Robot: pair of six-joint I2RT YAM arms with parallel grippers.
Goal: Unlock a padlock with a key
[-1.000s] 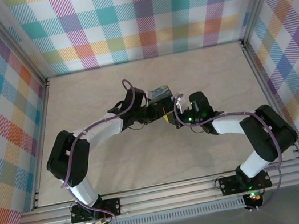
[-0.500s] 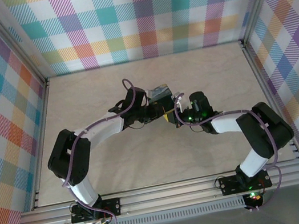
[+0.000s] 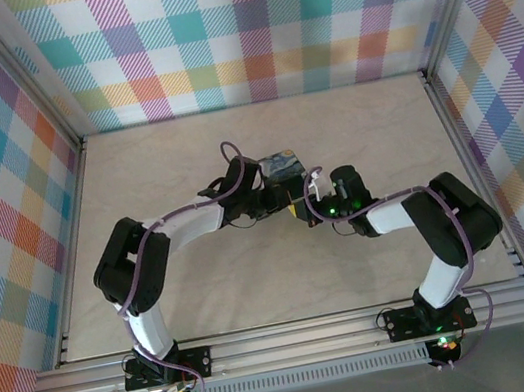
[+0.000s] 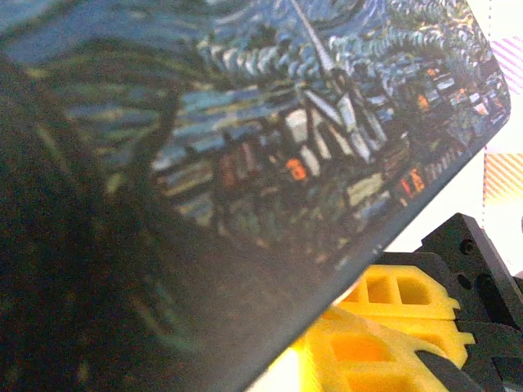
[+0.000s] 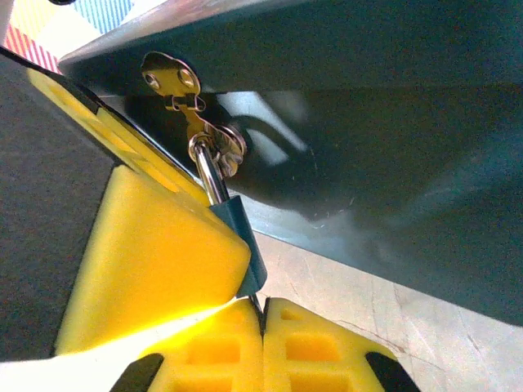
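Note:
In the right wrist view the padlock [image 5: 245, 245] shows as a small blue body with a silvery shackle [image 5: 211, 175] hooked through a hasp [image 5: 172, 82] on the dark box [image 5: 368, 122]. My right gripper [image 5: 263, 317] is shut on the key [image 5: 260, 300], a thin dark blade whose tip touches the lock's underside. A yellow pad of my left gripper [image 5: 155, 261] presses on the lock body and hides most of it. From above, the left gripper [image 3: 281, 199] and right gripper [image 3: 303, 211] meet below the box [image 3: 280, 164]. The box's painted lid [image 4: 286, 147] fills the left wrist view.
The box with the starry-night print stands mid-table, tilted against the left gripper. Bare pale tabletop [image 3: 207, 287] lies all round. Plaid walls and a metal frame [image 3: 452, 122] close in the workspace on three sides.
The left arm's elbow has swung right and forward, and the box has tipped so its painted top shows more. The right gripper has stayed at the lock, still shut.

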